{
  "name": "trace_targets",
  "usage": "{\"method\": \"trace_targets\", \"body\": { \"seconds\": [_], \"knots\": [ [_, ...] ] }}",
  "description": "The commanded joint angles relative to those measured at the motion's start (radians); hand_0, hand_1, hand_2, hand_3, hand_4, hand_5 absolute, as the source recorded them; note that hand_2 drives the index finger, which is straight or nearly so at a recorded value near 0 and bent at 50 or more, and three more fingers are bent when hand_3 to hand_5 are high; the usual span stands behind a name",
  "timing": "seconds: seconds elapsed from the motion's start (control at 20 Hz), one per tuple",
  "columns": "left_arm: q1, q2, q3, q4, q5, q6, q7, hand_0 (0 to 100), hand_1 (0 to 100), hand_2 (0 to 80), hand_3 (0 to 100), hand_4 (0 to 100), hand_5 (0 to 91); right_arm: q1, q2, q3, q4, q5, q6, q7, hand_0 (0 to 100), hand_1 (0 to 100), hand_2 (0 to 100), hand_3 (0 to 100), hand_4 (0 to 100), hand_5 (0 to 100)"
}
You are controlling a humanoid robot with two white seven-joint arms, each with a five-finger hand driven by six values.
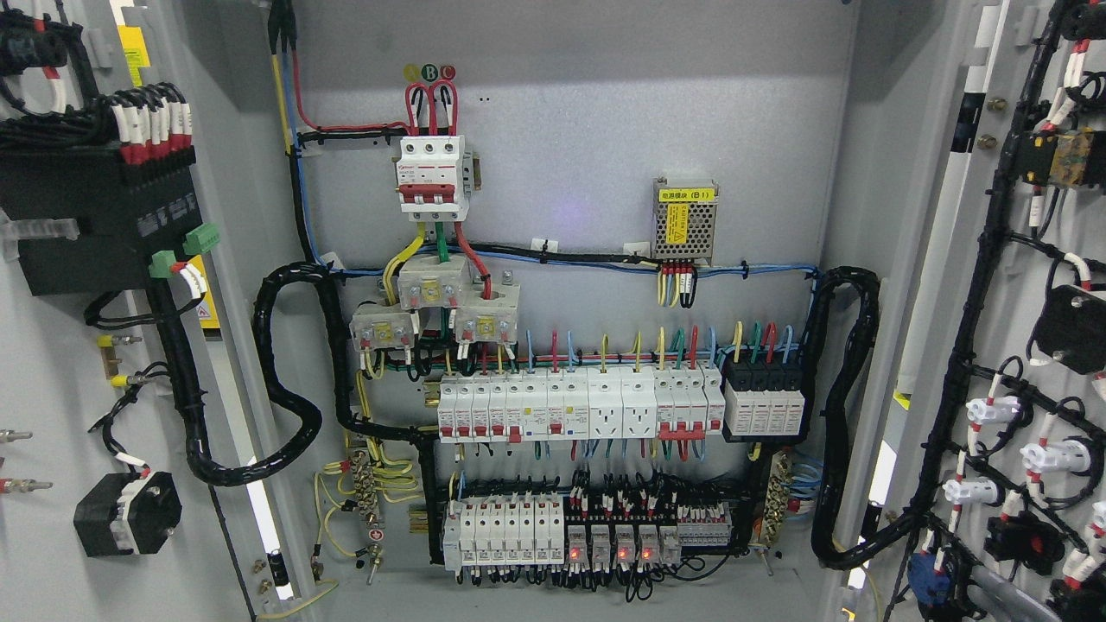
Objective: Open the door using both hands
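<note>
The cabinet stands with both doors swung wide open. The left door [52,363] fills the left edge, its inner face carrying a black module and wired parts. The right door [1028,345] fills the right edge, with black cable looms and white connectors on it. Between them the back panel [570,130] shows a red-and-white main breaker [432,173], rows of white breakers [579,410] and relays with red lights [613,544]. Neither hand shows. A smooth grey bar [1015,598] at the bottom right edge may be part of my right arm; no fingers are seen on it.
Thick black cable bundles loop from the left door [285,415] and the right door [842,415] into the cabinet. A small metal power supply with a yellow label [685,220] sits at the upper right of the panel. Terminal studs stick out at the left edge [22,458].
</note>
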Motion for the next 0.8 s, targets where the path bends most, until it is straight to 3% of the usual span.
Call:
{"method": "trace_targets", "body": {
  "seconds": [0.0, 0.35, 0.55, 0.75],
  "knots": [
    [-0.029, 0.048, 0.065, 0.091, 0.060, 0.012, -0.016, 0, 0, 0.0, 0, 0, 0.0, 0.009, 0.006, -0.044, 0.004, -0.050, 0.002, 0.004, 24, 0, 0, 0, 0, 0],
    [-0.029, 0.072, 0.146, 0.129, 0.093, 0.016, -0.060, 0, 0, 0.0, 0, 0, 0.0, 0.030, 0.026, -0.064, 0.005, -0.054, 0.002, 0.007, 24, 0, 0, 0, 0, 0],
    [-0.028, 0.117, 0.181, 0.132, 0.181, 0.038, -0.061, 0, 0, 0.0, 0, 0, 0.0, 0.037, 0.049, -0.093, 0.007, -0.054, 0.003, 0.007, 24, 0, 0, 0, 0, 0],
    [-0.029, 0.125, 0.209, 0.138, 0.194, 0.060, -0.063, 0, 0, 0.0, 0, 0, 0.0, 0.049, 0.069, -0.110, 0.010, -0.054, 0.005, 0.006, 24, 0, 0, 0, 0, 0]
  ]
}}
